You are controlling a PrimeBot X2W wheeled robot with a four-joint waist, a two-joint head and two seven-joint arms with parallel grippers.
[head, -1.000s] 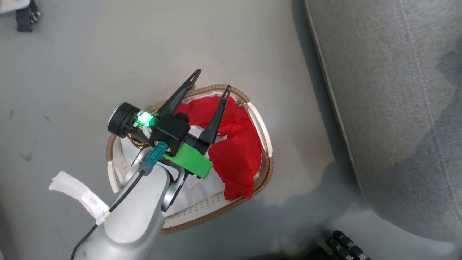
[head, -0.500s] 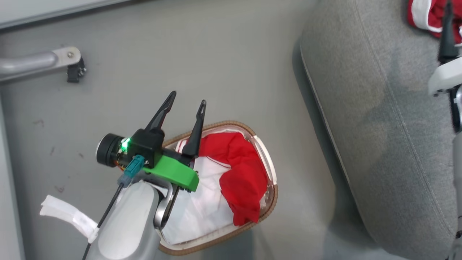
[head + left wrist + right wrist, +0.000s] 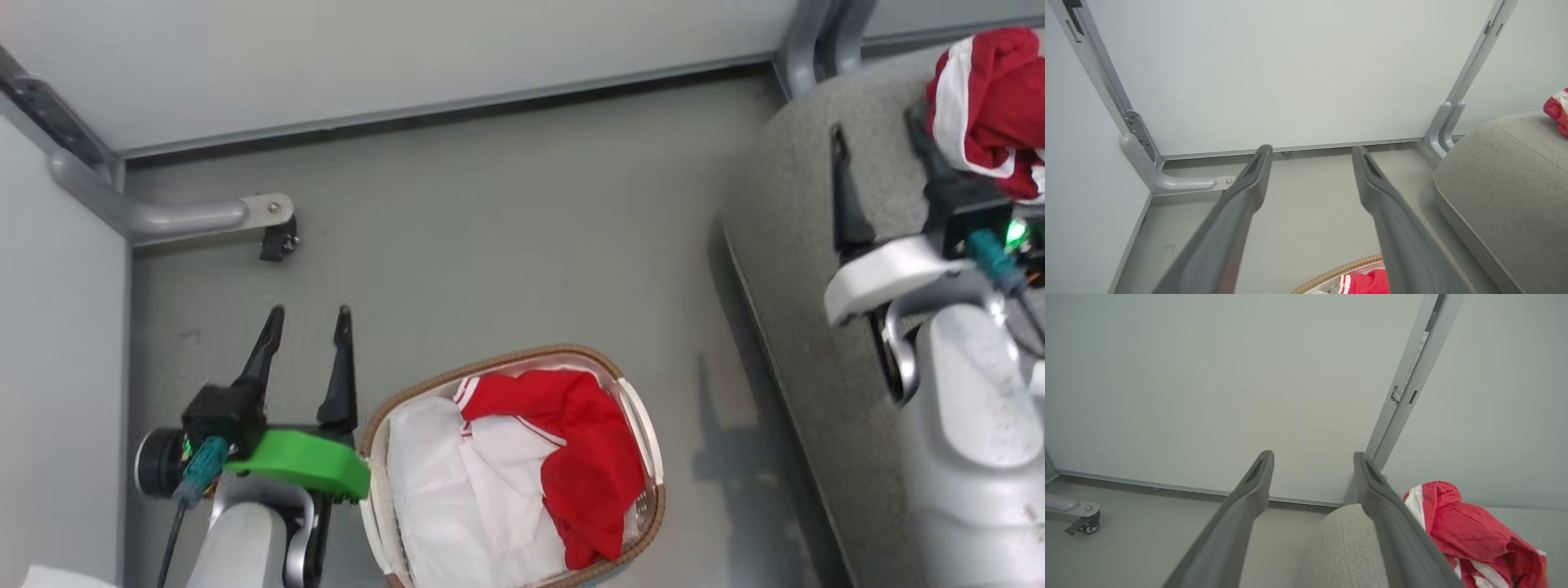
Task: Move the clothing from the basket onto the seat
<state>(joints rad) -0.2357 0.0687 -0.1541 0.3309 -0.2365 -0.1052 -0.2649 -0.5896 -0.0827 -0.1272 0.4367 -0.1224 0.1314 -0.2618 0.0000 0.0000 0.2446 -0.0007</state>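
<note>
While left jaws, right jaws gape empty, basket [image 3: 498, 361] holds clothing [image 3: 589, 465] on white liner [image 3: 424, 498]; red garment [image 3: 992, 98] on seat [image 3: 788, 245].

red clothing [image 3: 589, 461] crumpled in oval basket [image 3: 642, 418] | red-white garment [image 3: 992, 98] heaped on grey seat [image 3: 788, 261]

The basket [image 3: 522, 357] runs off the head view's bottom edge, so its near rim is unseen. The green mount of the left tool [image 3: 310, 312] covers part of its left rim. A white liner [image 3: 441, 490] and the red clothing [image 3: 588, 465] hide its floor. On the seat [image 3: 800, 245], a second red garment [image 3: 992, 98] is cut by the right edge. In the right wrist view a finger of the right tool [image 3: 1312, 454] covers its left side. How many pieces lie in either heap cannot be told.
</note>
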